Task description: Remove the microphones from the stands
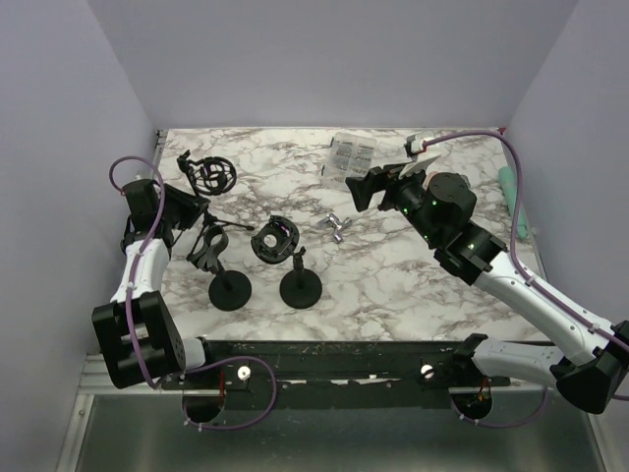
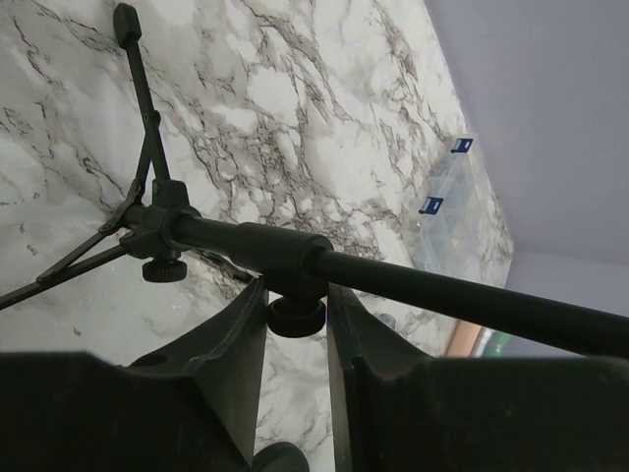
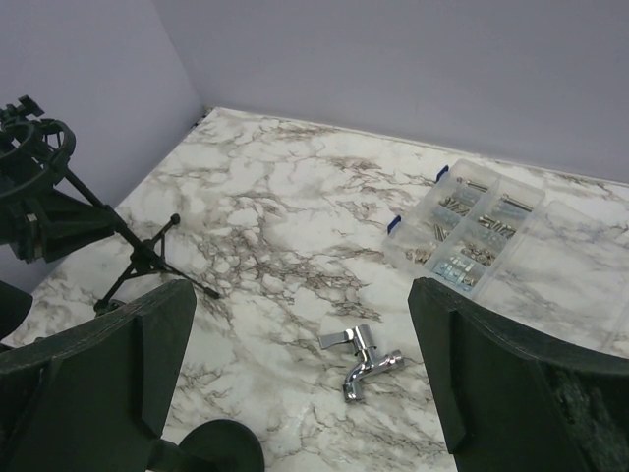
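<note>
A small black tripod stand (image 1: 187, 162) stands at the back left and carries a ring-shaped shock mount (image 1: 212, 175). I cannot make out a microphone in any view. My left gripper (image 1: 195, 212) is beside the tripod. In the left wrist view its gripper (image 2: 297, 295) is closed to a narrow gap on the black knob (image 2: 297, 317) under the stand's pole (image 2: 432, 291). My right gripper (image 1: 378, 185) is open and empty, held above the table's middle right. In its own view the right gripper (image 3: 300, 295) is open and points nearly level, with the tripod stand (image 3: 138, 258) at the left edge.
Two round-base stands (image 1: 229, 290) (image 1: 300, 288) sit near the front, with a black clip (image 1: 206, 246) and a second shock mount (image 1: 275, 239) by them. A chrome tap (image 1: 337, 225) (image 3: 359, 362) lies mid-table. A clear parts box (image 1: 352, 155) (image 3: 472, 231) is at the back.
</note>
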